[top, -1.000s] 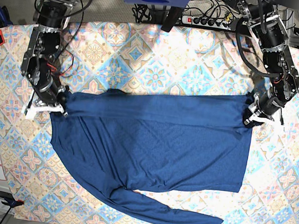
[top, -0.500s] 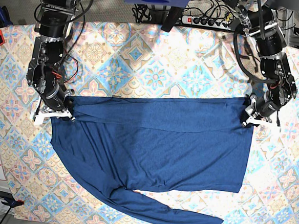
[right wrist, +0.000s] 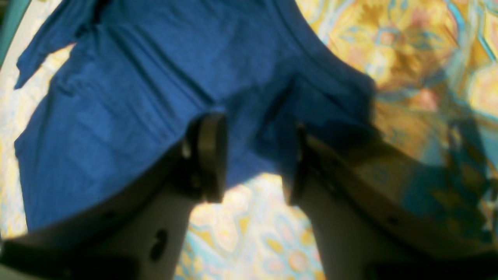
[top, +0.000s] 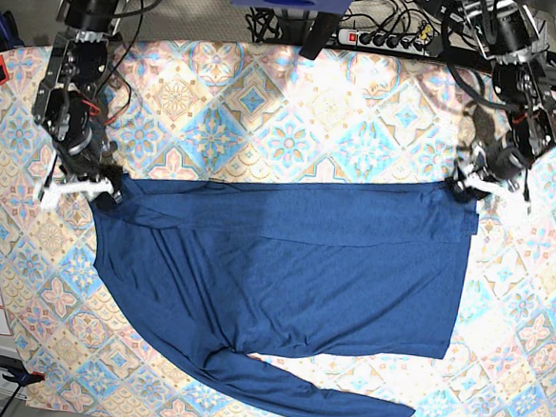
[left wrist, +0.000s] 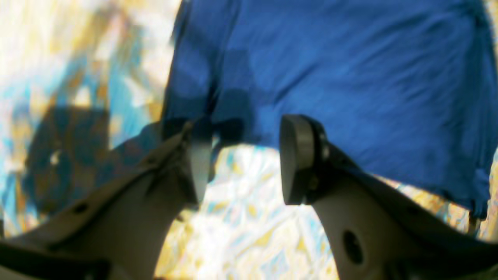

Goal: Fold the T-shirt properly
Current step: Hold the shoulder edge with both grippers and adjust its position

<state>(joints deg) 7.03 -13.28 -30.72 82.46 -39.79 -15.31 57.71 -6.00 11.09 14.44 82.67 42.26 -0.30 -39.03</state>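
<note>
On the patterned tablecloth (top: 294,114) lies the T-shirt (top: 283,266), top band folded over; left gripper (left wrist: 241,159) and right gripper (right wrist: 253,155) stand partly open, holding nothing; one sleeve trails loose, most folds left, I'd say.

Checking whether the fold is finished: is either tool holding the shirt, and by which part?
Nothing is held. The left tool and right tool are both open at the T-shirt's top corners, with tablecloth showing between their fingers.
</note>
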